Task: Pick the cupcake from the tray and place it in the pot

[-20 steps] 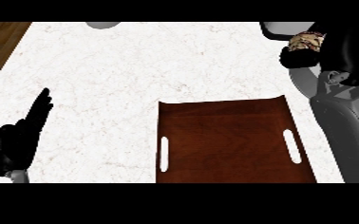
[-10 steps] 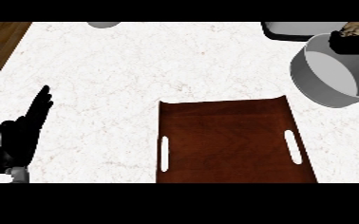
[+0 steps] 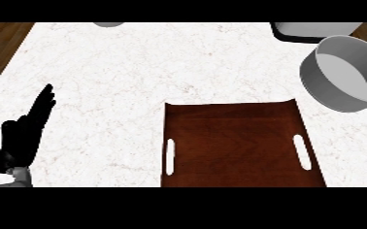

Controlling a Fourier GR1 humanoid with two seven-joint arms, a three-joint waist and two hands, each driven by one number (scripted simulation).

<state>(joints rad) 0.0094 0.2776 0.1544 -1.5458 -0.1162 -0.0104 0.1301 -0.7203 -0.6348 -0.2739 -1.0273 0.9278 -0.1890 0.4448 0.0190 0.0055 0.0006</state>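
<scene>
Brown tray (image 3: 237,145) bare of cupcake | grey pot (image 3: 337,75) stood right | left hand (image 3: 25,131) rested, fingers straight | right hand unseen.

The pot (image 3: 337,73) was cut off at the right edge, so only part of it showed; couldn't see all the way inside. No cupcake showed anywhere. The tray (image 3: 237,140) ran off the bottom edge, so its near end was out of view. A dark thing w/ a grey inside (image 3: 312,30) at the top right was cut by the top edge; couldn't tell what it was. Same w/ a small grey bit (image 3: 108,24) at the top left. The left hand (image 3: 25,131) was cut at the left edge.
</scene>
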